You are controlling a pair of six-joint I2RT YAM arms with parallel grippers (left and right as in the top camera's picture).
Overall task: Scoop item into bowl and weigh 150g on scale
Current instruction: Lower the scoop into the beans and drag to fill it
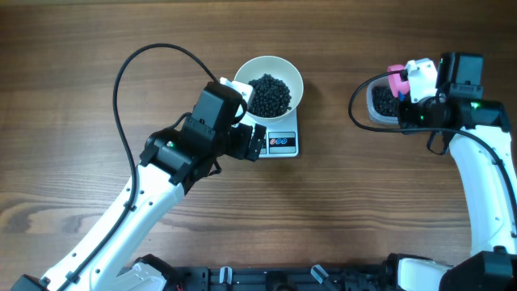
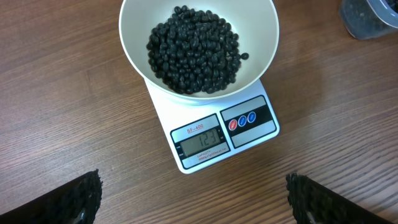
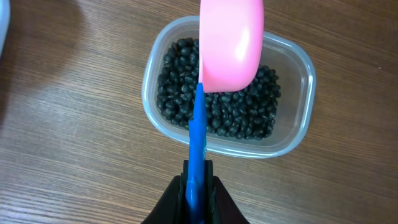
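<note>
Scale (image 2: 199, 140) points its display toward spread left hand (image 2: 194, 196); right hand (image 3: 198, 178) clamps scoop (image 3: 230, 43)

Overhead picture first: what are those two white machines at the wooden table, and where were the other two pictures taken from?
They are two robot arms, each ending in two-fingered jaws. One camera looks down from above. The other two sit on the wrists, each looking along its own arm's jaws.

On the wooden table stands a small white digital kitchen scale. On it is a round white bowl of small round black pellets. At the right is a clear plastic tub holding more pellets.

The left arm is next to the scale, jaws wide open and empty. The right arm has its jaws shut on the blue handle of a pink plastic scoop, held over the tub.
</note>
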